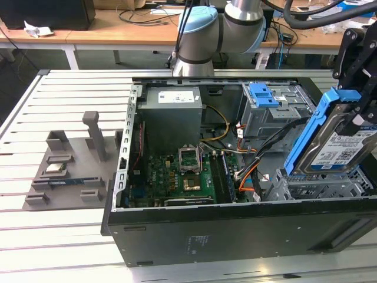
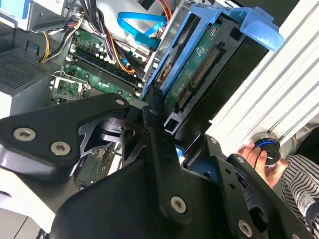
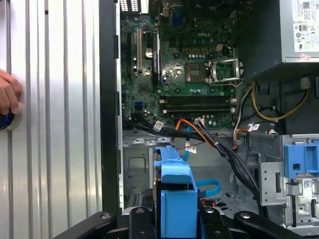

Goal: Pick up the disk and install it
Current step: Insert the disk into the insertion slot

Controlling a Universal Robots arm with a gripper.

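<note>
In the exterior view the disk [image 1: 337,146], a silver drive with a white-and-blue label in a blue caddy, hangs tilted over the metal drive bay [image 1: 318,187] at the open computer case's right front corner. My gripper [image 1: 360,112] is shut on its upper end. In the second wrist view, black fingers [image 2: 149,129] clamp the disk [image 2: 199,69], whose connector side and green board face the camera. The first wrist view looks along the caddy's blue edge [image 3: 174,194], which sits between the jaws above the case floor.
A grey power-supply box [image 1: 174,115] and the motherboard [image 1: 188,174] fill the case's left half. A blue bracket [image 1: 263,94] sits on the rear drive cage, and cables [image 1: 250,168] run beside the bay. A grey fixture [image 1: 70,165] lies on the slatted table. A hand [image 2: 254,155] rests on a knob.
</note>
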